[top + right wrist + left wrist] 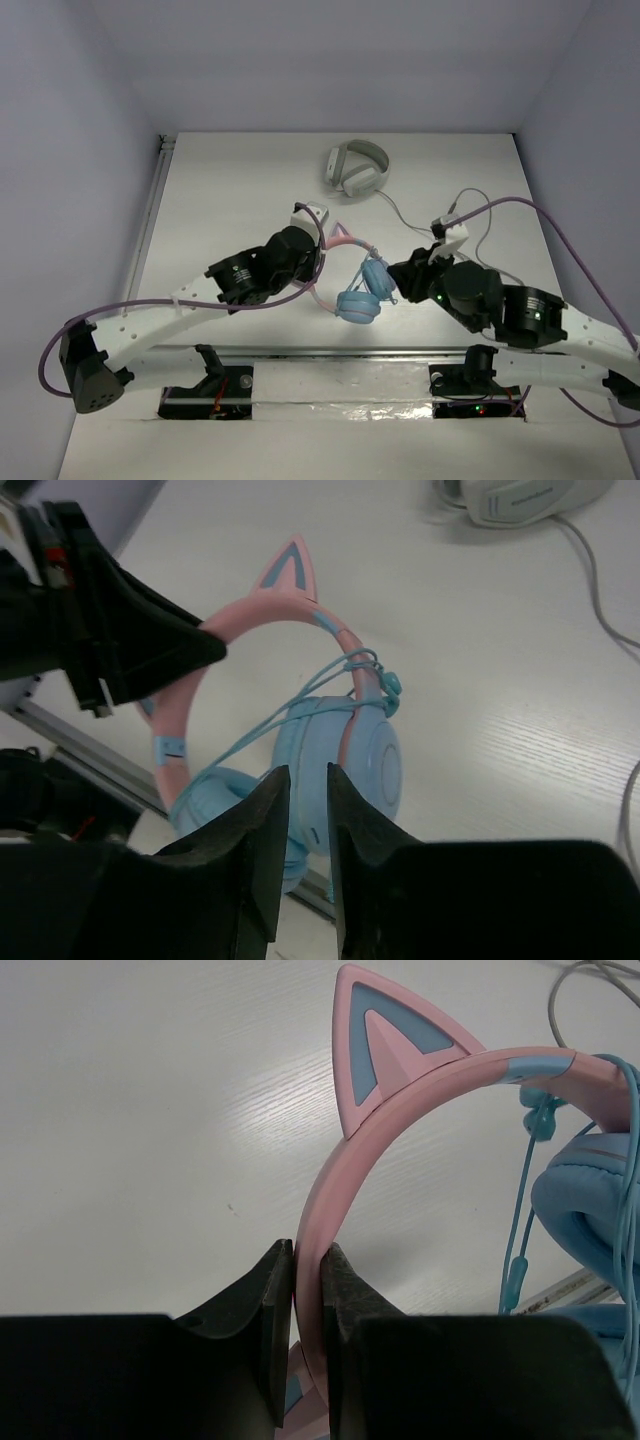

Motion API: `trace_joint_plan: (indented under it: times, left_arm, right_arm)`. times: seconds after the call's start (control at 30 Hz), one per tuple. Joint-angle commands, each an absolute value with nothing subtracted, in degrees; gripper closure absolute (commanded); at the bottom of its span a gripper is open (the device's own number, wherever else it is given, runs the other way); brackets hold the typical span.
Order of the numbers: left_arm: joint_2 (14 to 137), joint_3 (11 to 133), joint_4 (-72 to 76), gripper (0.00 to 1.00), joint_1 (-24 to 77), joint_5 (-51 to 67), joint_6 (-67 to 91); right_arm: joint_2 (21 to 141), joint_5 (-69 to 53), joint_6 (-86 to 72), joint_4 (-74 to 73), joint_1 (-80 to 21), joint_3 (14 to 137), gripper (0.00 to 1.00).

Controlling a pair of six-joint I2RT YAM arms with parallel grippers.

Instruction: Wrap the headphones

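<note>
1. The headphones [358, 292] are close to the near edge of the counter [220, 200], about halfway along it, between the two arms.
2. The left pincer [308, 1265] is squeezed tight on the pink headband [330, 1190]. A cat ear [385, 1050] sticks up from the band just past it.
3. The right pincer [308, 775] hangs just over a blue ear cup [365, 760]. Its jaws are narrow, with only a thin gap. They hold nothing.
4. The thin blue cable [514, 1275] is looped around the headband just above that ear cup, and some of it hangs loose.
5. White headphones [356, 168] lie near the far edge, well apart from the blue ones.
</note>
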State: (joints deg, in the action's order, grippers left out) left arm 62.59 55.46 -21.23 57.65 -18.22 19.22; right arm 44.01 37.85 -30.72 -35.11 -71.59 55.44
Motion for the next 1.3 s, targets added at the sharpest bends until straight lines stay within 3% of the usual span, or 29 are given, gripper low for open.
trace_joint_plan:
  times: [0.0,0.03,0.07,0.1,0.63,0.77,1.07,1.27]
  left_arm:
    - [63.3,54.3,-11.0,1.00,57.5,-19.7,23.1]
    - [63.7,53.6,-9.8,1.00,57.5,-20.0,23.6]
    - [65.0,52.5,-8.5,1.00,57.5,-20.6,24.6]
    - [65.9,52.0,-6.2,1.00,57.5,-20.9,25.1]
    - [81.1,44.4,13.3,1.00,50.0,-25.2,28.3]
    - [83.8,43.9,14.5,0.84,48.7,-25.3,28.2]
    - [81.5,43.2,13.6,0.63,47.5,-27.7,28.0]
    - [65.0,43.3,8.7,0.46,47.5,-28.8,27.9]
  right_arm:
    - [40.0,36.1,-32.9,-32.1,-71.4,57.4,0.74]
    - [38.1,36.4,-33.0,-31.0,-71.4,57.0,0.82]
    - [37.4,37.3,-33.0,-30.1,-71.4,56.6,0.98]
    - [36.7,37.9,-33.2,-28.7,-71.4,56.2,1.00]
    - [32.4,42.3,-37.1,-22.1,-71.4,46.9,0.99]
    - [30.9,42.0,-37.4,-22.4,-71.4,47.2,0.98]
    - [28.7,43.2,-36.7,-24.8,-71.4,50.4,0.95]
    - [25.8,44.1,-35.6,-25.1,-71.4,53.2,0.87]
